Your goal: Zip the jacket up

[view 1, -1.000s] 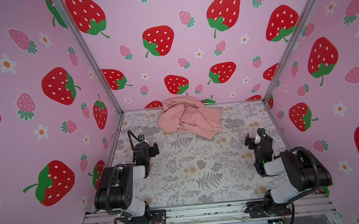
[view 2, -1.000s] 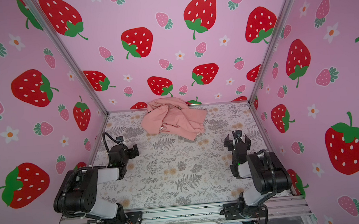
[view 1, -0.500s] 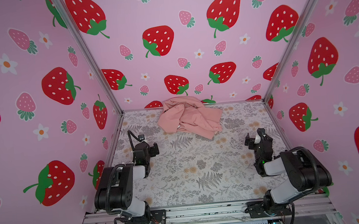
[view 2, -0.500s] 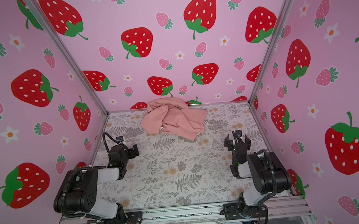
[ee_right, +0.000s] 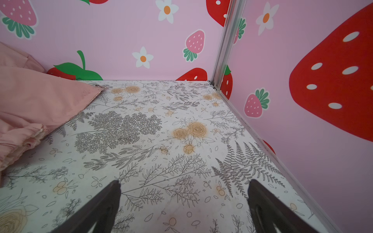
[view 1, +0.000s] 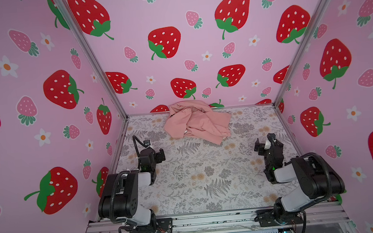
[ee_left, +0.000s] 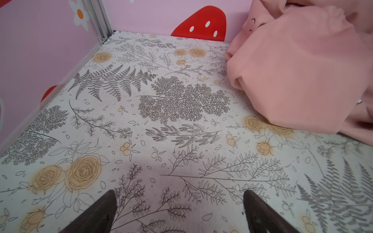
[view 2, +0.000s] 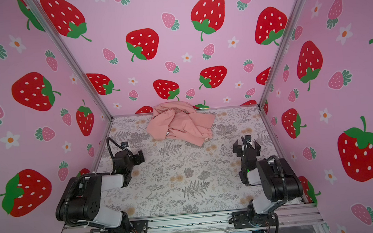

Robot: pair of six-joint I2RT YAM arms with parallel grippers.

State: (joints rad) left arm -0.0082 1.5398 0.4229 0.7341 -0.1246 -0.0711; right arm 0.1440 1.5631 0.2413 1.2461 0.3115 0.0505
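Note:
The jacket (view 1: 197,120) (view 2: 179,124) is a crumpled salmon-pink heap at the back middle of the table, touching the rear wall. Its folds fill a corner of the left wrist view (ee_left: 292,76), where a bit of doodle-printed lining (ee_left: 255,22) shows. In the right wrist view the jacket (ee_right: 36,100) ends in a gathered cuff (ee_right: 30,139), and a small metal piece (ee_right: 100,86) lies at its corner. My left gripper (view 1: 159,155) (view 2: 140,158) (ee_left: 179,193) and right gripper (view 1: 260,146) (view 2: 246,145) (ee_right: 184,182) are open and empty, low over the table and well short of the jacket.
The floral-printed table (view 1: 197,177) is boxed in by pink strawberry walls on three sides, with aluminium corner posts (view 1: 289,52) at the back. A metal rail (view 1: 212,222) carrying both arm bases runs along the front edge.

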